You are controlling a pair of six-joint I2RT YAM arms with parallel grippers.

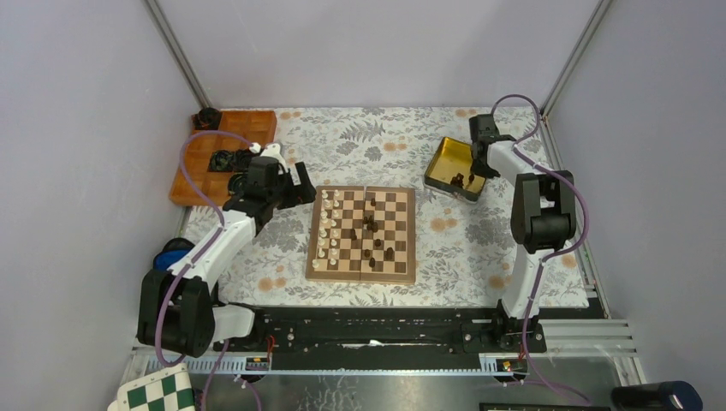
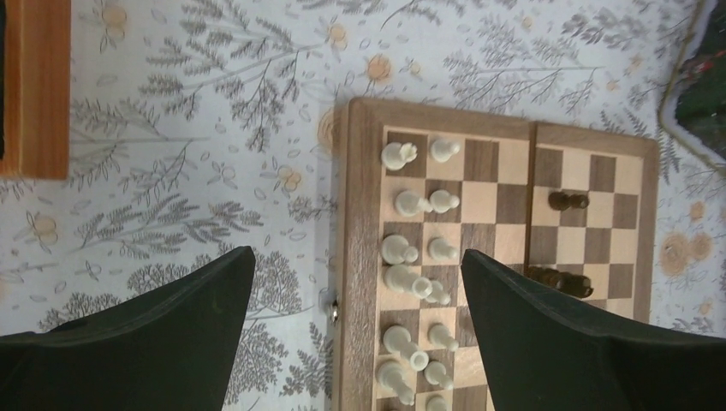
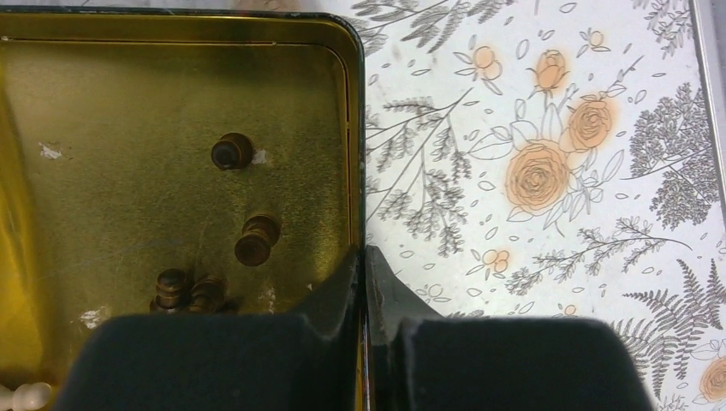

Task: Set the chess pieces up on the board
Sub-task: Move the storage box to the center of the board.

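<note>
Hovering over the left border of the wooden chessboard [image 2: 355, 171], my left gripper [image 2: 357, 257] stands wide open, holding nothing. Cream-white chessmen [image 2: 398, 155] — smooth, turned, round-headed — stand in two columns along that edge; a few dark brown chessmen [image 1: 370, 224] are scattered mid-board. My right gripper [image 3: 364, 257] is pinched closed on the thin wall of a shiny gold tin [image 3: 128, 128] on the floral tablecloth [image 3: 531, 171]; more dark pieces [image 3: 257, 238] lie on its scuffed metal floor.

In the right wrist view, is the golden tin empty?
No, several dark chess pieces lie on the floor of the tin.
</note>
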